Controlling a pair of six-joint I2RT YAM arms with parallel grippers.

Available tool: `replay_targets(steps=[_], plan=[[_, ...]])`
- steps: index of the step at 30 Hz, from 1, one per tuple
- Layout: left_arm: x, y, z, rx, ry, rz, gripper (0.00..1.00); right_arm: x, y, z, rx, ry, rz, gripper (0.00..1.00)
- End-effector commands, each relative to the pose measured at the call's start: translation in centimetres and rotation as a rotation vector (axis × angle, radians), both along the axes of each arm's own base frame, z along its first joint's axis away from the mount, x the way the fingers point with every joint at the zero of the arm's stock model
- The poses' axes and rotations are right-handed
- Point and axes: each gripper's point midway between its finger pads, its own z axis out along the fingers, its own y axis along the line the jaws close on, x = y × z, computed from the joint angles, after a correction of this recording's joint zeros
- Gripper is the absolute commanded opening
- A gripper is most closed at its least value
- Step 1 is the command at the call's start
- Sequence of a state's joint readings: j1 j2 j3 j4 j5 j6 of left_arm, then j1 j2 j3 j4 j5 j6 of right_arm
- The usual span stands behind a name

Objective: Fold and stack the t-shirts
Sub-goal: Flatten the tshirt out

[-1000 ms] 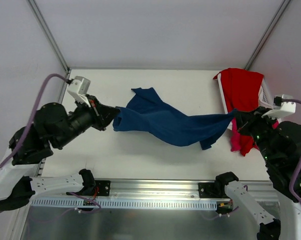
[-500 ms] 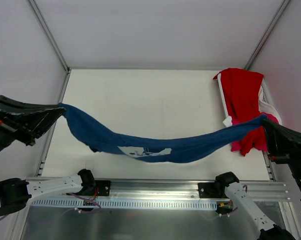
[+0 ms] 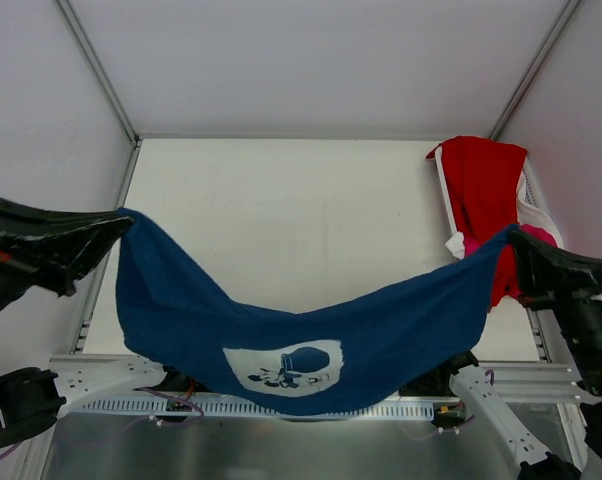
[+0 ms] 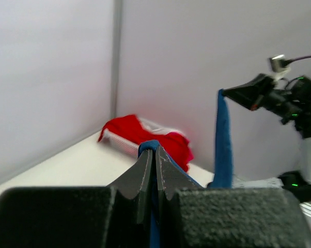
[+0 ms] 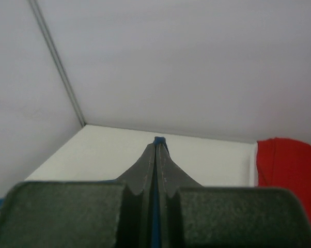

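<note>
Since half a second ago the navy t-shirt [image 3: 281,330] has dropped open. What hung as a narrow twisted band between the two arms is now a broad sheet, and its pale square mouse print [image 3: 284,366] faces the overhead camera. The arms themselves have barely shifted.

The left gripper [image 3: 121,222] is clamped tight on one upper corner of the shirt, out at the left edge of the counter [image 3: 281,200]. The left wrist view shows blue cloth pinched between its closed fingers. The right gripper [image 3: 511,240] is likewise closed on the opposite corner, at the counter's right edge, and a sliver of blue shows between its fingers in the right wrist view.

The shirt sags in a deep curve between them, its lower hem hanging over the rail at the front.

The red t-shirt [image 3: 486,180] lies draped over the white basket [image 3: 534,205] at the far right corner. A bit of the pink t-shirt [image 3: 543,237] shows just beside the right gripper.
</note>
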State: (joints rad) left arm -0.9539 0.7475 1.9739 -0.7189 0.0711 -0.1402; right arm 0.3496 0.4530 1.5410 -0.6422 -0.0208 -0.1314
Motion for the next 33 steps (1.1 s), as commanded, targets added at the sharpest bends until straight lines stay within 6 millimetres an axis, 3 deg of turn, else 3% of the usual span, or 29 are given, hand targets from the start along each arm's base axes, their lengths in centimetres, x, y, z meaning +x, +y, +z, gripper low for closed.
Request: replay_targets(steps=[1,6,10,12,14,15,18,19,22,24,25,27,28,29,31,32,33], plan=[[7.2,-2.7,-3.2,0.117,0.087,0.239,0.0,5.8,-0.9,-2.4,0.014,0.14,-0.152,0.0],[14.1,-6.8,-10.3,0.313,0.181,0.426,0.0,12.1,-1.3,-9.1,-0.011,0.353,-0.311,0.01],[18.3,-10.1,-16.3,0.429,0.272,0.459,0.0,15.5,-0.7,-13.2,-0.039,0.444,-0.358,0.01],[21.1,-9.5,-19.3,0.441,0.356,0.503,0.0,16.9,-0.7,-14.8,-0.06,0.484,-0.391,0.0],[22.9,-10.4,-22.9,0.448,0.461,0.458,0.0,18.0,-0.9,-16.1,-0.08,0.511,-0.426,0.01],[24.8,-9.4,-23.6,0.426,0.492,0.5,0.0,18.9,-0.7,-16.9,-0.098,0.537,-0.436,0.01],[28.8,-8.8,-27.8,0.453,0.607,0.55,0.0,21.0,-0.6,-18.7,-0.129,0.576,-0.474,0.0],[30.4,-8.9,-30.0,0.481,0.661,0.565,0.0,21.5,-0.5,-19.3,-0.139,0.591,-0.481,0.01],[34.1,-8.3,-32.4,0.483,0.731,0.604,0.0,23.9,-0.1,-21.4,-0.181,0.642,-0.511,0.01],[35.9,-7.9,-32.8,0.483,0.742,0.62,0.0,25.3,0.2,-22.2,-0.199,0.661,-0.524,0.01],[37.4,-7.3,-34.1,0.506,0.763,0.641,0.0,26.6,0.7,-23.6,-0.225,0.698,-0.527,0.01],[39.6,-6.9,-32.9,0.501,0.73,0.666,0.0,28.2,1.1,-24.3,-0.232,0.712,-0.541,0.0],[41.5,-6.3,-32.8,0.499,0.73,0.687,0.0,29.4,1.5,-26.0,-0.258,0.753,-0.545,0.01],[42.5,-6.0,-32.7,0.499,0.724,0.699,0.0,30.1,1.7,-26.5,-0.264,0.764,-0.544,0.0],[45.2,-5.5,-32.7,0.501,0.717,0.712,0.0,31.7,2.2,-26.5,-0.27,0.766,-0.55,0.01],[46.3,-4.4,-32.9,0.498,0.721,0.736,0.0,32.8,2.6,-28.1,-0.295,0.797,-0.553,0.01],[47.0,-4.3,-33.0,0.501,0.72,0.722,0.0,33.9,2.8,-27.6,-0.289,0.785,-0.553,0.01]])
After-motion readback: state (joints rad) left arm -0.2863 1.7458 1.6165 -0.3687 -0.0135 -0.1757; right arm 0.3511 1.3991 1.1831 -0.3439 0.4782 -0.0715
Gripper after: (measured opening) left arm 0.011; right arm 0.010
